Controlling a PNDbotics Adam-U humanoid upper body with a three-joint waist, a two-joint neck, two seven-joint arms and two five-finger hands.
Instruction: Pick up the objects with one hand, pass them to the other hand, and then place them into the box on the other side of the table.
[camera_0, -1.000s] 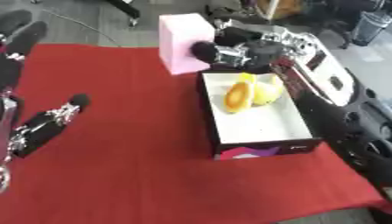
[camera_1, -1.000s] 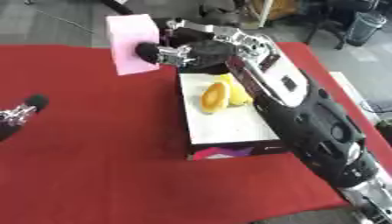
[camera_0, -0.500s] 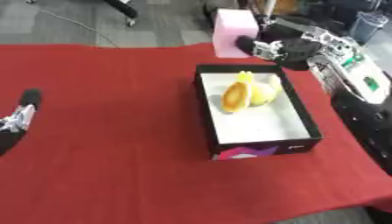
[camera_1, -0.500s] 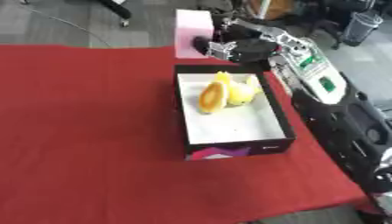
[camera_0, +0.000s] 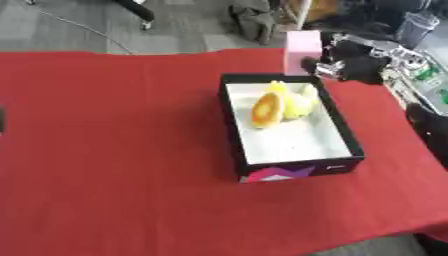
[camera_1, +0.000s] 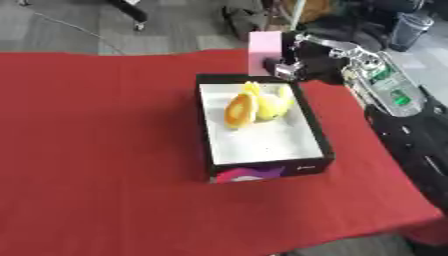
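Observation:
A black box (camera_0: 234, 131) with a white inside lies on the red table, holding a round orange-yellow piece (camera_0: 265, 109) and a pale yellow piece (camera_0: 297, 102). Just beyond the box's far right corner my right hand (camera_0: 350, 67) is shut on a pink block (camera_0: 302, 47), which stands upright above the table's far edge. The right arm (camera_1: 389, 92) comes in from the right. Only a dark sliver of my left hand (camera_0: 2, 120) shows, at the left edge of the left eye view.
The red cloth (camera_0: 114, 150) covers the table left of and in front of the box. Grey floor, cables and dark clutter (camera_1: 254, 20) lie beyond the far edge. The table's right edge runs close to the box.
The camera has shifted, so the whole picture moved. Measured against the box, my right hand with the pink block has moved from its far left corner to its far right corner.

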